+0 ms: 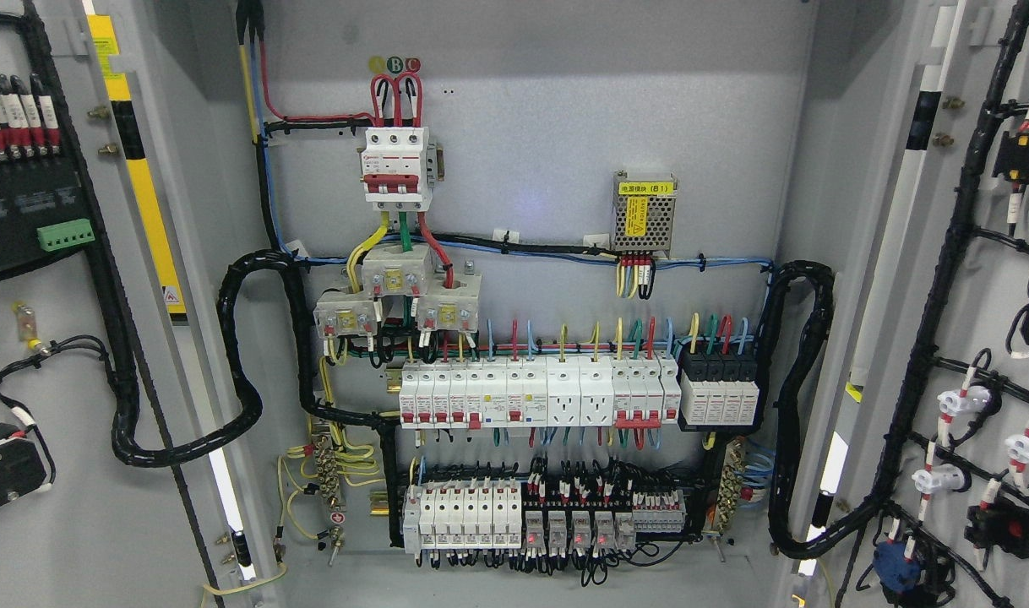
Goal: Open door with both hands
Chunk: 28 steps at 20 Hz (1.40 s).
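Note:
Both doors of a grey electrical cabinet stand swung wide. The left door [67, 355] shows its inner face with black wiring, a green terminal block and fuses. The right door [988, 338] shows its inner face with black cable looms and the backs of lamps and switches. Between them the cabinet's back panel [565, 127] is fully in sight. Neither of my hands nor either arm appears in the head view.
On the panel sit a white three-pole main breaker [396, 165], a small metal power supply [645, 214], a row of white breakers and sockets [540, 393] and a lower row of relays [523, 515]. Thick black cable loops [240, 363] run from panel to each door.

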### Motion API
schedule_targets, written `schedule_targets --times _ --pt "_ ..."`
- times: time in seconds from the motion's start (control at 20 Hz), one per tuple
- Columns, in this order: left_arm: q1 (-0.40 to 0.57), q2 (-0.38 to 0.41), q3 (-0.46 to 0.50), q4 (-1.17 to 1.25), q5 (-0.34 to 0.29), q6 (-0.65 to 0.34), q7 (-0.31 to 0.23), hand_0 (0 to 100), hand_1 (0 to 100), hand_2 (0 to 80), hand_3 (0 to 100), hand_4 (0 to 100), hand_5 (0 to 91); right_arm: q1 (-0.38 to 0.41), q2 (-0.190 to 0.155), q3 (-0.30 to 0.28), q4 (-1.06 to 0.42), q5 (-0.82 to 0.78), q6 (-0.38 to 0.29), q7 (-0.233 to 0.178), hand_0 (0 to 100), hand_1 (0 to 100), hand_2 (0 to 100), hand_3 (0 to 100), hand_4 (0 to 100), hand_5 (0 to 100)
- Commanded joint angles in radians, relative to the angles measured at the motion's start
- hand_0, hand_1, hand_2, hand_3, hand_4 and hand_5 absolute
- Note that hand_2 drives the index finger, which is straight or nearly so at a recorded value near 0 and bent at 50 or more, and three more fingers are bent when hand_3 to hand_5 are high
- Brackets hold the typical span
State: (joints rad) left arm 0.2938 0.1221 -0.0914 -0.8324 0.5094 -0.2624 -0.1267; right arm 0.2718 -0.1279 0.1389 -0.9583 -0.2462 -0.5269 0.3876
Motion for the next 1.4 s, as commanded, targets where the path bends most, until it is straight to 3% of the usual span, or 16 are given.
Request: schedule_targets --times 0.0,0.05,0.15,0.25,0.45,0.5,0.6,0.7,0.85,1.05,1.35 --pt "-0.053 -0.076 -0.097 0.550 -0.008 0.002 -0.098 12 56 0.0 0 0 0.0 -0.057 0.099 0.039 0.736 0.087 0.071 -0.013 0 50 4 0 0 0" --pt "-0.053 -0.078 -0.099 0.573 -0.008 0.002 -0.155 12 56 0.0 0 0 0.0 -0.057 0.099 0.038 0.748 0.087 0.132 -0.016 0 50 4 0 0 0" --pt "-0.059 -0.084 -0.102 0.623 -0.008 0.005 -0.195 12 56 0.0 0 0 0.0 -0.057 0.099 0.013 0.753 0.087 0.259 -0.016 0 50 4 0 0 0" --pt "-0.097 -0.088 -0.102 0.700 -0.032 0.005 -0.195 12 56 0.0 0 0 0.0 -0.057 0.103 -0.030 0.754 0.090 0.345 -0.016 0 50 4 0 0 0" --pt "-0.134 -0.085 -0.099 0.769 -0.107 0.003 -0.168 12 56 0.0 0 0 0.0 -0.074 0.103 -0.038 0.744 0.091 0.488 -0.021 0 50 4 0 0 0" --pt "-0.139 -0.085 -0.099 0.769 -0.108 0.003 -0.148 12 56 0.0 0 0 0.0 -0.086 0.103 -0.036 0.745 0.091 0.505 -0.038 0 50 4 0 0 0" --pt "-0.140 -0.081 -0.099 0.769 -0.109 0.005 -0.097 12 56 0.0 0 0 0.0 -0.092 0.103 -0.036 0.744 0.091 0.528 -0.125 0 50 4 0 0 0" --pt "-0.142 -0.076 -0.099 0.771 -0.109 0.011 -0.058 12 56 0.0 0 0 0.0 -0.097 0.103 -0.036 0.733 0.091 0.562 -0.168 0 50 4 0 0 0" --pt "-0.143 -0.071 -0.099 0.771 -0.109 0.026 -0.022 12 56 0.0 0 0 0.0 -0.109 0.103 -0.035 0.711 0.093 0.610 -0.177 0 50 4 0 0 0" --pt "-0.143 -0.073 -0.099 0.771 -0.109 0.028 -0.017 12 56 0.0 0 0 0.0 -0.125 0.103 -0.033 0.713 0.093 0.614 -0.263 0 50 4 0 0 0" --pt "-0.157 -0.068 -0.099 0.771 -0.109 0.064 -0.017 12 56 0.0 0 0 0.0 -0.146 0.103 -0.035 0.717 0.093 0.613 -0.271 0 50 4 0 0 0"
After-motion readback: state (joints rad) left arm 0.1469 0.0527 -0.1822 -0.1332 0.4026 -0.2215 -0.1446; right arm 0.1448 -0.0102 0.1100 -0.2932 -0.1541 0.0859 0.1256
